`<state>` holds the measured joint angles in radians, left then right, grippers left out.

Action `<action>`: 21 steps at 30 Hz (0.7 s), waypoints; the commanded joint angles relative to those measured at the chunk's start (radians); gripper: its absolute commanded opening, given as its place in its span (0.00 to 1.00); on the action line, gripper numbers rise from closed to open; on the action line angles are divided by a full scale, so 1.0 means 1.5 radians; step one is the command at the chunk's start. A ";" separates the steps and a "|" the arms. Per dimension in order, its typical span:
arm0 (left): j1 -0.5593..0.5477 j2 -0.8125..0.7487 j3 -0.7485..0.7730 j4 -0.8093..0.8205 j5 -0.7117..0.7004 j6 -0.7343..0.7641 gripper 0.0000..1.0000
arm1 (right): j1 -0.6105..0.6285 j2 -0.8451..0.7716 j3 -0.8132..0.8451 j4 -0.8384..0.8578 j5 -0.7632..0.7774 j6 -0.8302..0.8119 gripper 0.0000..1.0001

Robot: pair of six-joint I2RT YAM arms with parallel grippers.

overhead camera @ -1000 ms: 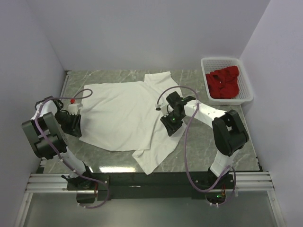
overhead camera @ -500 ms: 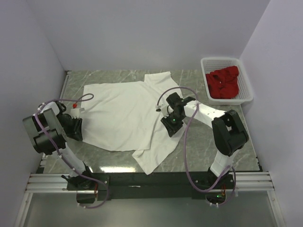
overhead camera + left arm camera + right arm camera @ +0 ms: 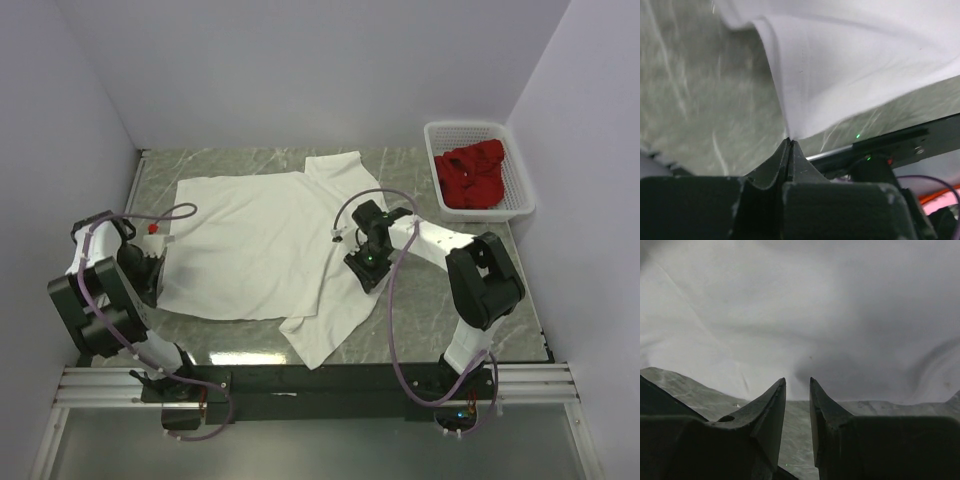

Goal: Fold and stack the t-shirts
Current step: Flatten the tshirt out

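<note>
Well, my left gripper (image 3: 789, 142) is pressed closed on the near-left corner of the white shirt (image 3: 260, 240), pinching the hem as far as I can tell. That shirt lies spread on the table (image 3: 430, 300), its right side rumpled, with no clean fold made yet. My right gripper (image 3: 797, 382) hovers low at the rumpled edge, jaws narrowly apart and gripping nothing. Farthest right, the red shirt (image 3: 470, 178) sits bunched in the basket (image 3: 465, 125). Both folds and the stacking remain.

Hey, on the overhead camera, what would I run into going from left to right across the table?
The left gripper → white t-shirt → right gripper → red t-shirt in the white basket.
</note>
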<state>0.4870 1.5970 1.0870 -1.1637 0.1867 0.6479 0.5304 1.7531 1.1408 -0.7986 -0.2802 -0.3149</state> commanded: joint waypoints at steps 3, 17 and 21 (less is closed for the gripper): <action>0.019 -0.058 -0.047 -0.031 -0.122 0.014 0.00 | 0.003 -0.013 -0.015 -0.023 0.025 -0.021 0.33; 0.028 -0.043 0.027 -0.052 0.009 0.029 0.48 | 0.002 -0.111 -0.034 -0.057 -0.044 -0.045 0.33; 0.010 0.007 0.140 -0.035 0.097 -0.018 0.49 | 0.008 -0.134 -0.028 -0.052 -0.073 -0.023 0.34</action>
<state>0.5190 1.5764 1.1954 -1.2255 0.1669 0.6586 0.5312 1.5967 1.0828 -0.8627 -0.3313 -0.3626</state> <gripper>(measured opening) 0.487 0.333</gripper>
